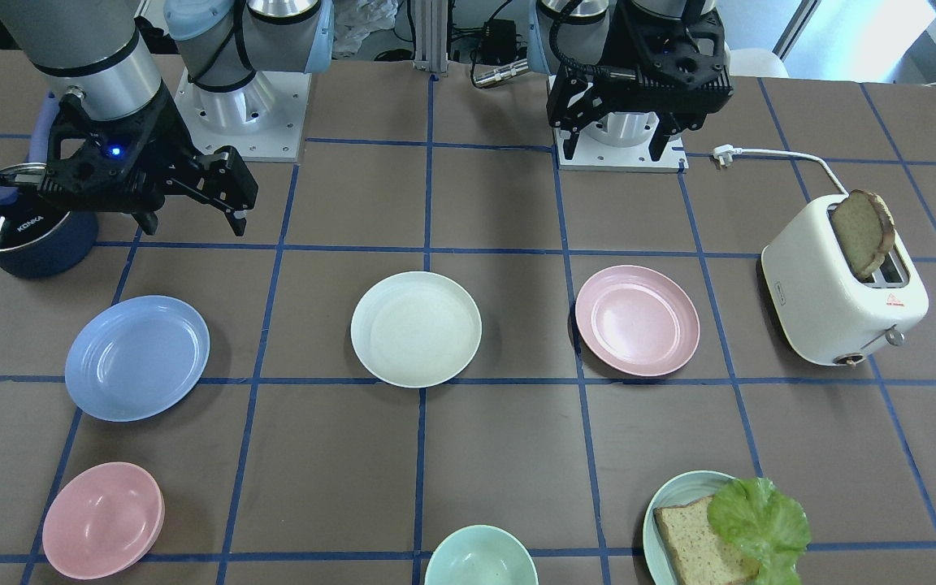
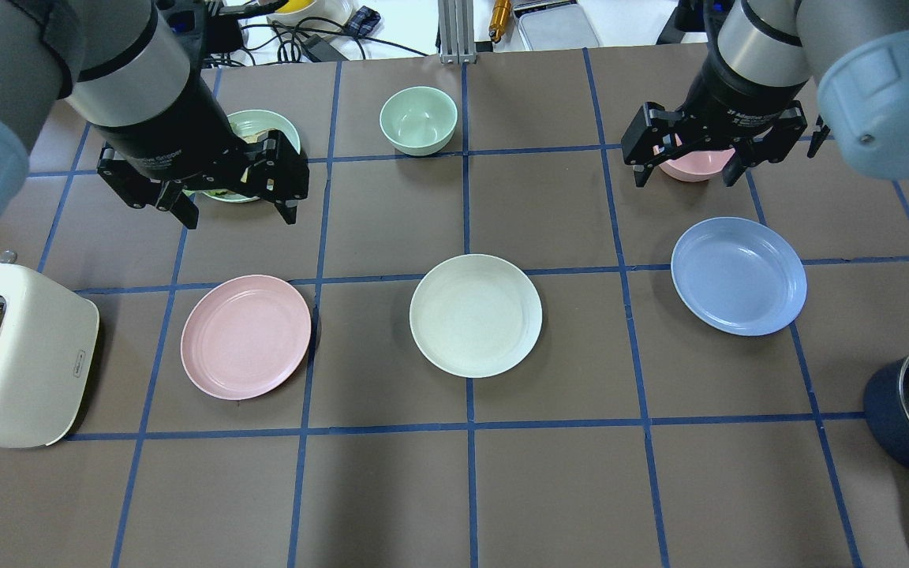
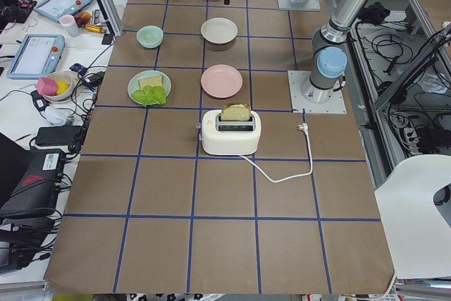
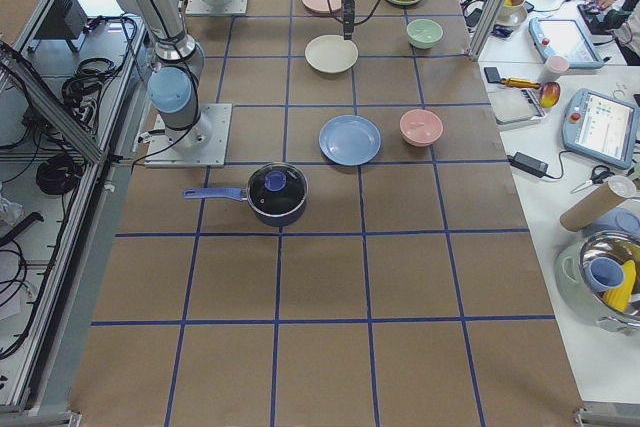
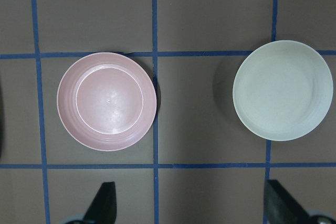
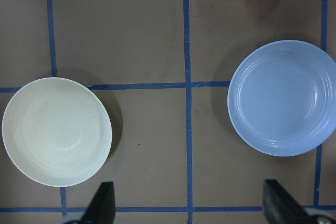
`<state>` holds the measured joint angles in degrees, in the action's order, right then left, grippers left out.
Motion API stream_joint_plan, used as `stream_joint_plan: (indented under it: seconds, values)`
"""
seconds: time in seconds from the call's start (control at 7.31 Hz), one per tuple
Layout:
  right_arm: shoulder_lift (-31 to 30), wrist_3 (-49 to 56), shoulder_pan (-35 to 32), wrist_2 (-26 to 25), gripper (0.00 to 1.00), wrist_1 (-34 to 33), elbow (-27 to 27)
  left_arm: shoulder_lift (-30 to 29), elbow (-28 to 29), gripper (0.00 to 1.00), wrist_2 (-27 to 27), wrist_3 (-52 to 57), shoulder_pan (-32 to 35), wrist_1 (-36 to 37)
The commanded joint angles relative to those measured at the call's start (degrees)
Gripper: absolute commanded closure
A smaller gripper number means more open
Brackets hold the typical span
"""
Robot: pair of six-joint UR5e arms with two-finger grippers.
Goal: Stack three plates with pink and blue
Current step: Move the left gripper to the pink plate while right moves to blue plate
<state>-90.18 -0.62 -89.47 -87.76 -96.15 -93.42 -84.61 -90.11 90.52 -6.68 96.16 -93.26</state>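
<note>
Trouble, as I read the front view, starts with the rims. The pink plate [image 1: 637,320], cream plate [image 1: 416,328] and blue plate [image 1: 136,357] lie flat in a row: pink on the cream plate's left by the robot's reckoning, blue on its right, all well apart, nothing stacked. The left gripper [image 1: 616,150] and right gripper [image 1: 192,219] hang high to either side of the cream plate, jaws wide and empty. A shallow rim pinched off-centre could tilt or slip free.

Overhead, the pink bowl [image 2: 695,164] lies beyond the blue plate from the robot's side and shows between the right gripper's fingers. I could take it for the pink plate by mistake. If both arms carry to the cream plate together, they may clash there.

On the left wrist, pink and cream plates lie ahead, the fingertips spread wide. The right wrist shows cream and blue likewise. Descending too far would jam a finger on the table.

In the side views I cannot tell how the jaws stand.
</note>
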Motion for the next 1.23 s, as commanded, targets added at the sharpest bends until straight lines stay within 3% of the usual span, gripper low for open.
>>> stream_joint_plan:
  seconds: [0.0, 0.82, 1.09]
  values:
    - [0.0, 0.0, 0.0, 0.0, 0.0, 0.0, 0.0, -0.3, 0.0, 0.0, -0.1, 0.0, 0.0, 0.4]
    - [0.2, 3.2, 3.2, 0.1, 0.0, 0.2, -1.6, -0.4, -0.9, 0.0, -0.1, -0.5, -1.2, 0.3]
    - [0.9, 7.3, 8.3, 0.3, 0.0, -8.4, -7.6, -2.0, -2.7, 0.0, -0.2, -2.5, -1.2, 0.4]
